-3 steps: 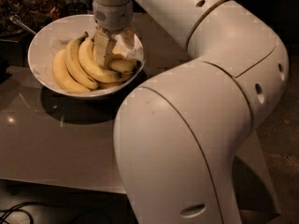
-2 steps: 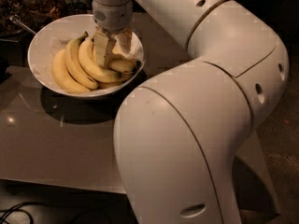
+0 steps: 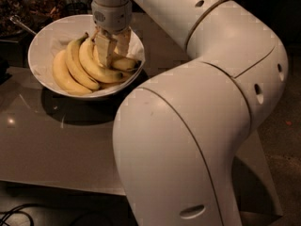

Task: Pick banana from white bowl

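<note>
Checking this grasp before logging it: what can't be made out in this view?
Camera view:
- Bananas under the end effector, down in the white bowl: partly covered by it.
- Table's right side: hidden behind the arm.
- Dark items top left: cut by the edge, too dim to identify.

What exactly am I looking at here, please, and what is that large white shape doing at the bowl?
The large white shape is a robot's jointed arm, seen from very close. There is one camera, looking down past the arm; where it is mounted I cannot say. At the arm's end is its gripper, the beige part that grasps things. It is lowered into a wide, round white bowl standing on a smooth grey-brown table. In the bowl lies a bunch of ripe yellow bananas. The gripper is right on the bunch, but I cannot tell whether it holds a banana yet.
</note>
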`<state>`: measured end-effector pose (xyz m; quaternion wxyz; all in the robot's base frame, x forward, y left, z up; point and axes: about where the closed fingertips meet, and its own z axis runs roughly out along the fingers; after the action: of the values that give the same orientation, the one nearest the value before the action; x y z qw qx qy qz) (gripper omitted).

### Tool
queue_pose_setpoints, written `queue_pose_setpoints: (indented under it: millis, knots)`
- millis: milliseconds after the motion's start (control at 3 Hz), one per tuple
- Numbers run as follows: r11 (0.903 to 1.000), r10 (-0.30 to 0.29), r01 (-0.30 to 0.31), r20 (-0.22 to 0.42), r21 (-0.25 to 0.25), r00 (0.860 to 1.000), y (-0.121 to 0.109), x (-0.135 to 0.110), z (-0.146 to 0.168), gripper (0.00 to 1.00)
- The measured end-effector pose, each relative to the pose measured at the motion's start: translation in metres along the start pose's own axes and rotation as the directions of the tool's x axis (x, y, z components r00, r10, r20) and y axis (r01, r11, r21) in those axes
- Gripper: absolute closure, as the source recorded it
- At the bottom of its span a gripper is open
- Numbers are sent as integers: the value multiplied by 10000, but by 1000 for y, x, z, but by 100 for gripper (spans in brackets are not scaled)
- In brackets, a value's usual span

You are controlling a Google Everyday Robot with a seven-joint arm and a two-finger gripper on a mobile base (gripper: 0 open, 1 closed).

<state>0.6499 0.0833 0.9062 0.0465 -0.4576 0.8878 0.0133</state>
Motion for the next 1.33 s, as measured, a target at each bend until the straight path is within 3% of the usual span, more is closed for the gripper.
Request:
queue_pose_setpoints:
  millis: [333,1000,1333]
  knots:
    - [9988,-271,247,571,420,9980,4,-4,-12,100]
    - [9927,-890,785,1175,913,9891,20,9,-38,100]
    - [9866,-1571,1477,1596,695,9746,27,14,-43,100]
